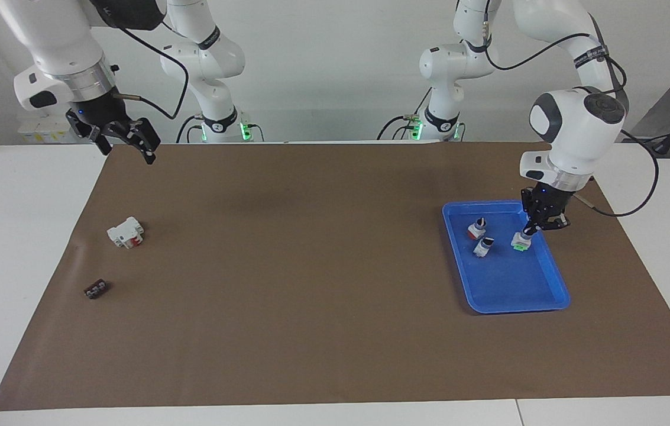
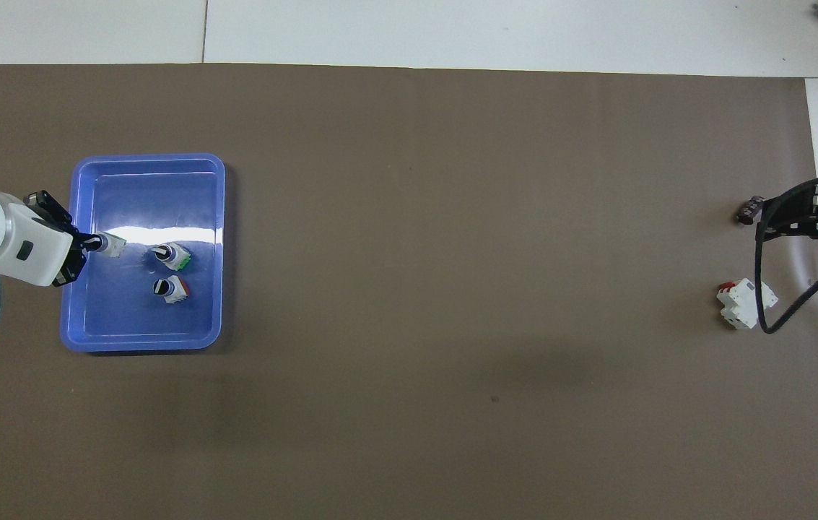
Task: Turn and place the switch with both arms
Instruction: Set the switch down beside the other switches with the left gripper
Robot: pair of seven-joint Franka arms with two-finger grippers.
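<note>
A shallow blue plastic tray (image 1: 553, 260) with rounded corners sits on the brown-covered surface (image 1: 311, 266) toward the left arm's end, and 2 small selector switches are in it, with a third held in the left arm's grip. The left pincer (image 1: 528, 232) has its black fingers reaching down at the tray and closed on the top end of the switch (image 1: 521, 242), a tiny white-grey body with a bright green part at its bottom. That switch is upright at the tray edge nearest the left arm's end of the surface; whether its base touches the tray floor or hangs above it cannot be told. In the overhead view the same left pincer (image 2: 91, 244) grips the switch (image 2: 112, 247) from the tray's rim side. In the tray lies a second white-grey switch with a black knob and green base (image 1: 482, 246), and nearer to the robots a similar knob switch with a red base (image 1: 476, 228). The right pincer (image 1: 128, 139) hangs high over the right arm's end of the surface, its fingers spread apart and holding nothing. Below it on the surface lie a larger white block with a red part (image 1: 126, 232) and, farther from the robots, a small dark rectangular piece (image 1: 96, 289).
</note>
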